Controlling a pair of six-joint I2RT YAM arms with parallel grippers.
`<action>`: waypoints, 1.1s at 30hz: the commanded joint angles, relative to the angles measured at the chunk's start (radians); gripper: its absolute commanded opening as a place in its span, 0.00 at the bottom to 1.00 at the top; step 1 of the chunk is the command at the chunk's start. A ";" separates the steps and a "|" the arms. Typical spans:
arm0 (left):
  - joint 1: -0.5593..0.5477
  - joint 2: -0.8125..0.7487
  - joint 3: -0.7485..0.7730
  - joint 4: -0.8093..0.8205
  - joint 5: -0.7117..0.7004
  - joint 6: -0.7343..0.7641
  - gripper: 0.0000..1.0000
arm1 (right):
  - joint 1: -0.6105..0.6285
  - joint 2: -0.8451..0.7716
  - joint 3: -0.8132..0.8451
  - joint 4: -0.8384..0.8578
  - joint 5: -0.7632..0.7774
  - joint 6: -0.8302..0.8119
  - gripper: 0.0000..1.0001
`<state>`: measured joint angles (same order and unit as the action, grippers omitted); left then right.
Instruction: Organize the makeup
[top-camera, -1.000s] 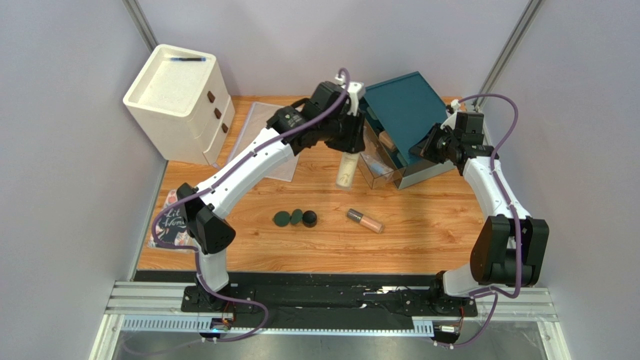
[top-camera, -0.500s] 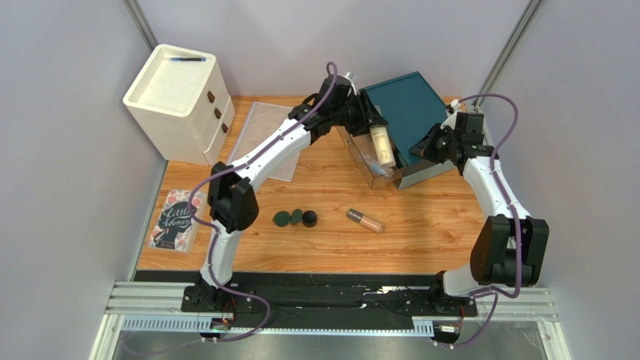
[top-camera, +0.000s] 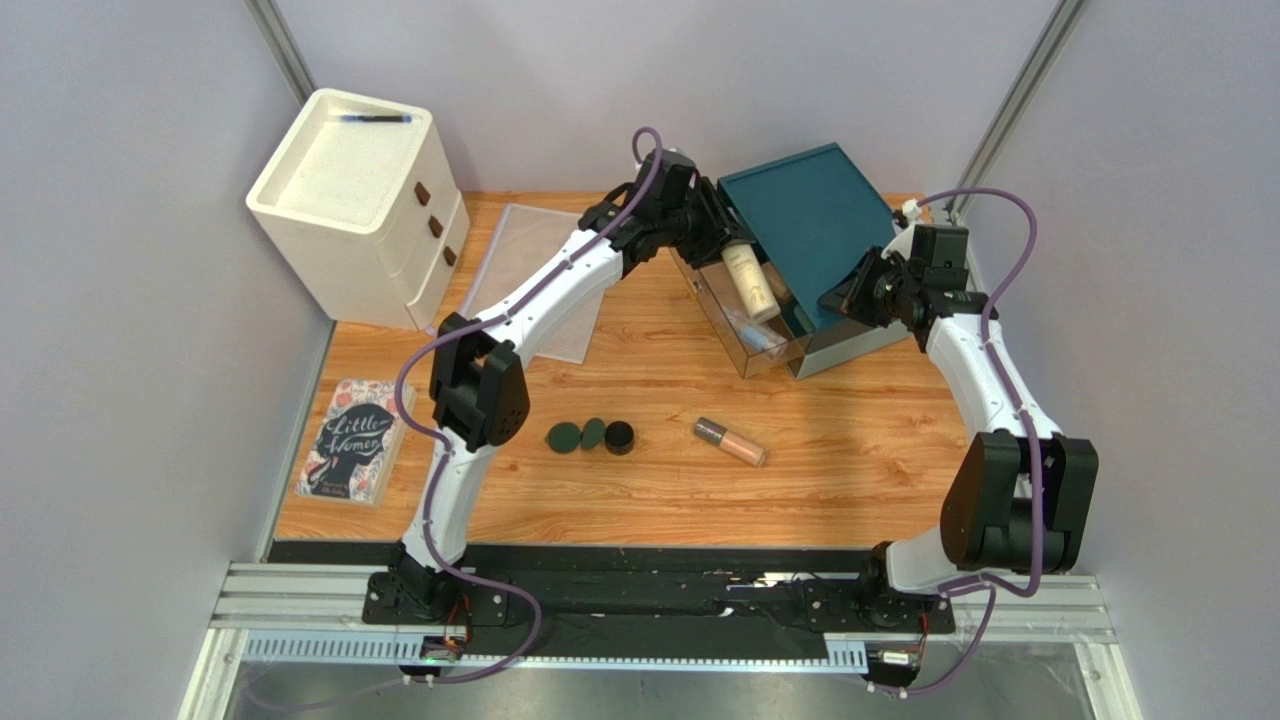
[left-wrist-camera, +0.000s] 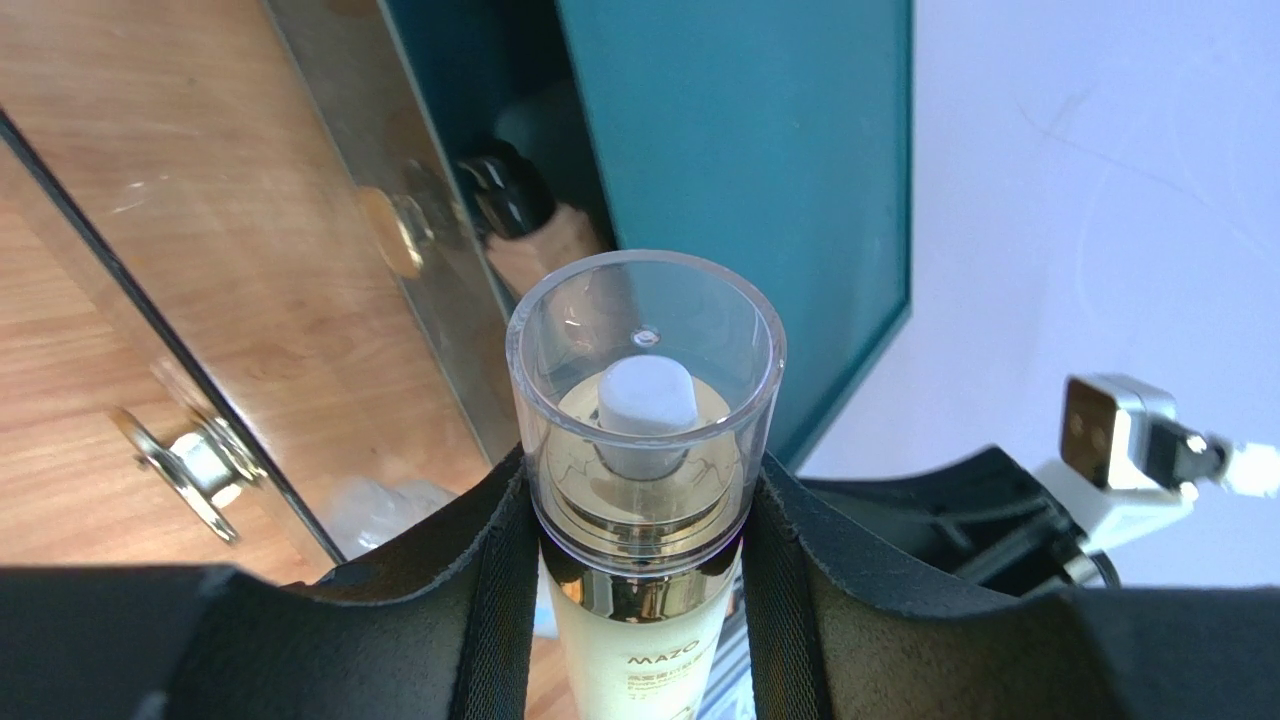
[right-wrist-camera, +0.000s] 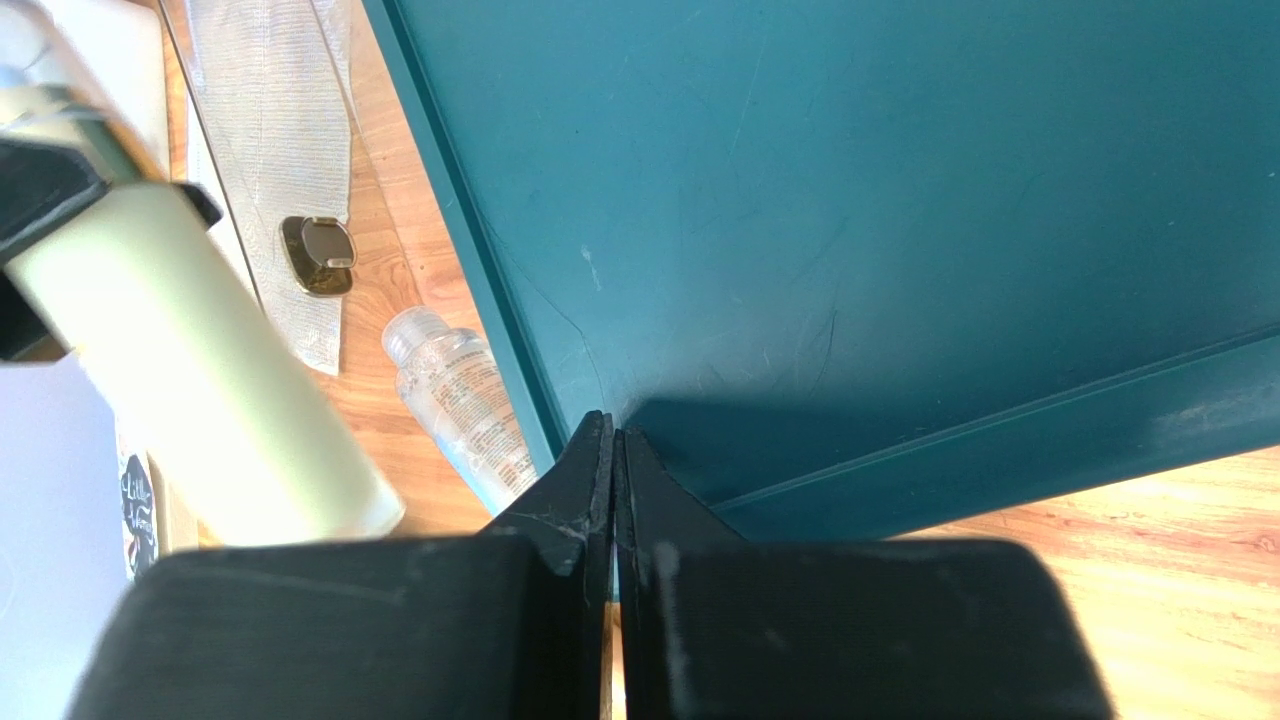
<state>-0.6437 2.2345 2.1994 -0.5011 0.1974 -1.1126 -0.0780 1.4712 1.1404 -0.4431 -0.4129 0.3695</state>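
Note:
My left gripper (top-camera: 724, 249) is shut on a cream bottle (top-camera: 750, 281) with a clear cap, held over the open clear case (top-camera: 739, 348). In the left wrist view the bottle (left-wrist-camera: 646, 375) sits between the gripper's two pads (left-wrist-camera: 643, 503), above a beige bottle with a black cap (left-wrist-camera: 529, 218) inside the case. My right gripper (top-camera: 845, 300) is shut on the edge of the raised teal lid (top-camera: 812, 218); the right wrist view shows its jaws (right-wrist-camera: 613, 438) pinching that lid (right-wrist-camera: 902, 225). Three dark round puffs (top-camera: 592, 435) and a pinkish-beige tube (top-camera: 730, 441) lie on the table.
A clear bottle (right-wrist-camera: 458, 398) lies in the case beside the lid. A clear zip pouch (top-camera: 526, 278) lies at back left, next to a white drawer unit (top-camera: 353, 188). An illustrated book (top-camera: 356, 438) lies at the left table edge.
My left arm has carried the cream bottle from the table left of the case up and right, over the open case. The right arm has not moved.

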 joint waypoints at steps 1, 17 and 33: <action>0.012 0.017 0.072 -0.011 0.028 -0.009 0.50 | -0.006 0.074 -0.080 -0.235 0.109 -0.055 0.00; 0.049 -0.053 0.059 0.041 0.140 0.158 0.68 | -0.006 0.069 -0.096 -0.229 0.105 -0.053 0.00; -0.232 -0.385 -0.359 -0.226 0.001 0.862 0.70 | -0.006 0.084 -0.097 -0.218 0.105 -0.041 0.00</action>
<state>-0.7620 1.8576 1.9015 -0.6182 0.2962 -0.4637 -0.0814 1.4693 1.1267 -0.4236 -0.4259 0.3740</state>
